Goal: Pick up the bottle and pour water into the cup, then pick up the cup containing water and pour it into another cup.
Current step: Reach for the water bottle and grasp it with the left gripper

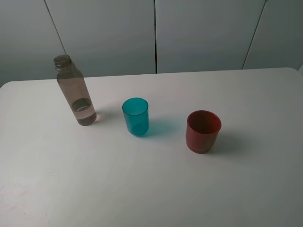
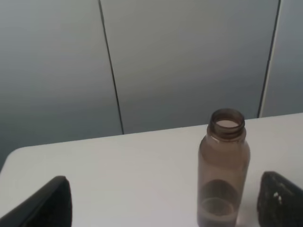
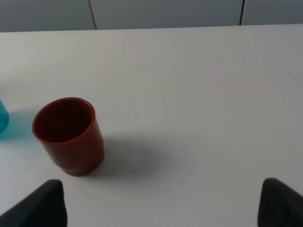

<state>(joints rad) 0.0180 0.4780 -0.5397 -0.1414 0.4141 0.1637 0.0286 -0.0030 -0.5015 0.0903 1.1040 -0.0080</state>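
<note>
The smoky brown-grey bottle (image 1: pixel 75 92) stands uncapped at the left of the white table (image 1: pixel 151 194), with a little water in its base. The translucent teal cup (image 1: pixel 136 117) stands upright in the middle. The red-brown cup (image 1: pixel 203 131) stands upright to its right. No arm shows in the exterior high view. In the left wrist view the left gripper (image 2: pixel 163 198) is open and empty, and the bottle (image 2: pixel 223 170) stands ahead of it, close to one finger (image 2: pixel 281 198). In the right wrist view the right gripper (image 3: pixel 161 203) is open and empty, short of the red-brown cup (image 3: pixel 70 135). An edge of the teal cup (image 3: pixel 2 118) shows there.
Grey wall panels (image 1: pixel 156 33) stand behind the table's far edge. The three vessels are spaced apart in a row, with bare tabletop in front of them.
</note>
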